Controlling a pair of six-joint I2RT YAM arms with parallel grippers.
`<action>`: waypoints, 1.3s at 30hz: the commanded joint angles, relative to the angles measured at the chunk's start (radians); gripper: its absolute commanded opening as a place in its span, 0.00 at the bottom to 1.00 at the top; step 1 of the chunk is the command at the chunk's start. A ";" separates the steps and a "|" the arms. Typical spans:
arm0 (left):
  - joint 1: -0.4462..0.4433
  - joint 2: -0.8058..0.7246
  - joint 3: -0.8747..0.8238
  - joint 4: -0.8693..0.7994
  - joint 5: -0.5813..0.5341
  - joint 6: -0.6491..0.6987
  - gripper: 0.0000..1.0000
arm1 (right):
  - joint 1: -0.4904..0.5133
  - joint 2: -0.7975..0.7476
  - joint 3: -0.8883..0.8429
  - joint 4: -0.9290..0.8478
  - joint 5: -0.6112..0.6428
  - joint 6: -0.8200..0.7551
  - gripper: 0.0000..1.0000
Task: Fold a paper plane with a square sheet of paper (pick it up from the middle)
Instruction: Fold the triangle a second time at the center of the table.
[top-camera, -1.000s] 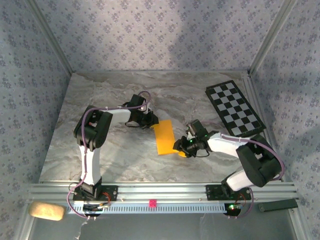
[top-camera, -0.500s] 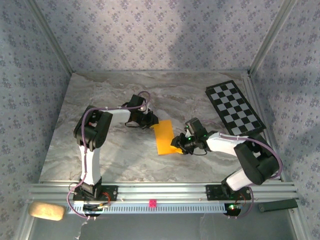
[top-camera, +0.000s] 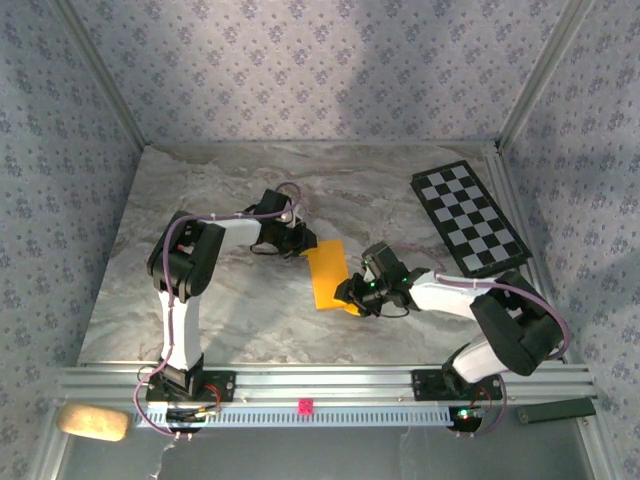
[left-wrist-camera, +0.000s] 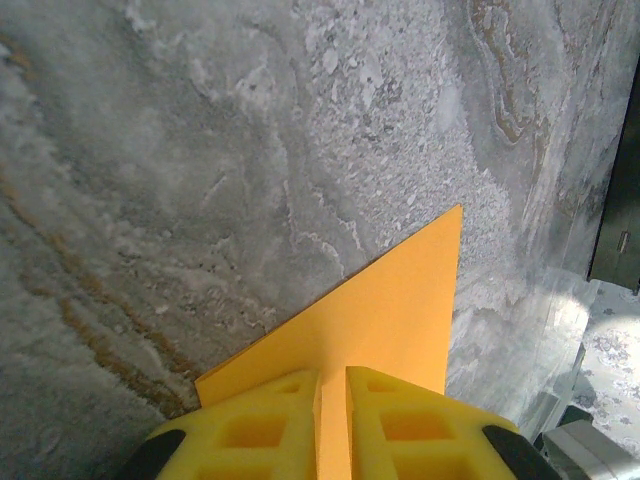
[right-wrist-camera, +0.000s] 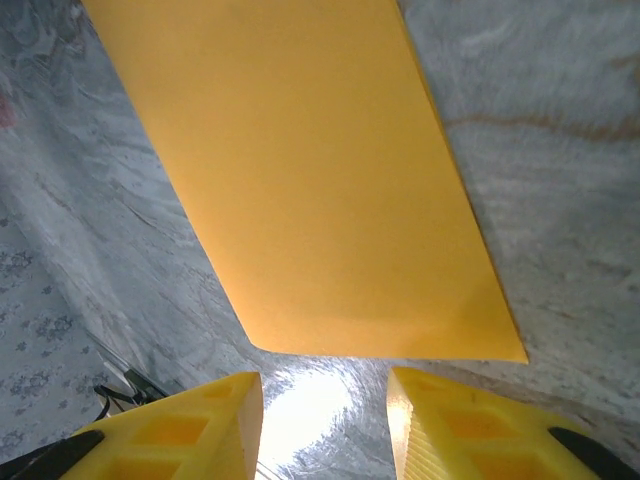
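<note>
You can read no text, label, brand, number or sign here: the orange-yellow paper (top-camera: 328, 275) at centre and the checkered board (top-camera: 468, 218) at upper right are bare, and the pink tag (top-camera: 305, 405) at bottom centre is too small.

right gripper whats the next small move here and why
Probably ease the right gripper forward a little, then close it. Its jaws stand open just short of the near edge of the sheet of paper, with only table between them. The left gripper is slightly open over the sheet's opposite end, and the sheet looks ready for a grip.
</note>
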 joint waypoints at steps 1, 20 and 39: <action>-0.006 0.032 -0.018 -0.017 -0.009 0.002 0.14 | 0.018 0.000 -0.009 0.022 0.023 0.053 0.39; -0.005 0.031 -0.015 -0.024 -0.007 0.009 0.15 | 0.037 0.015 -0.048 0.055 0.062 0.126 0.41; -0.004 0.034 -0.016 -0.021 -0.006 0.004 0.15 | 0.005 -0.020 -0.050 0.128 0.148 0.159 0.42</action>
